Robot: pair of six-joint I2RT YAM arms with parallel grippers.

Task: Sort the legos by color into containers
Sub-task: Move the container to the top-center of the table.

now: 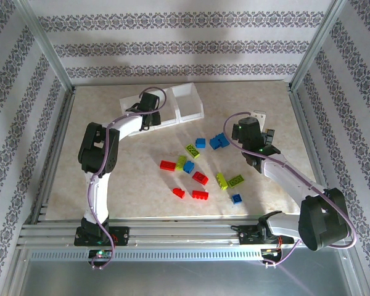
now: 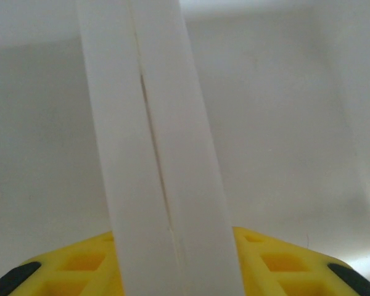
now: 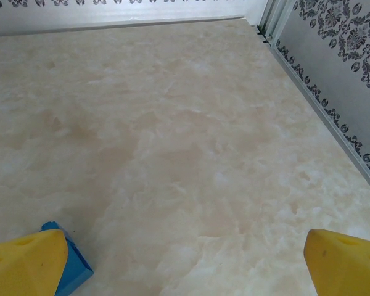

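White plastic containers (image 1: 188, 102) are set at the far side of the table (image 1: 135, 191), their divider wall (image 2: 160, 154) clamped by the narrowed left gripper (image 1: 149, 114). Legos (image 1: 200, 177) are scattered mid-table. The right gripper (image 3: 185, 253) is held wide open and empty, a blue brick (image 3: 74, 265) beside one finger.

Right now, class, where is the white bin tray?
In the top view, the white bin tray sits at the table's far side, left of centre, under the left gripper.
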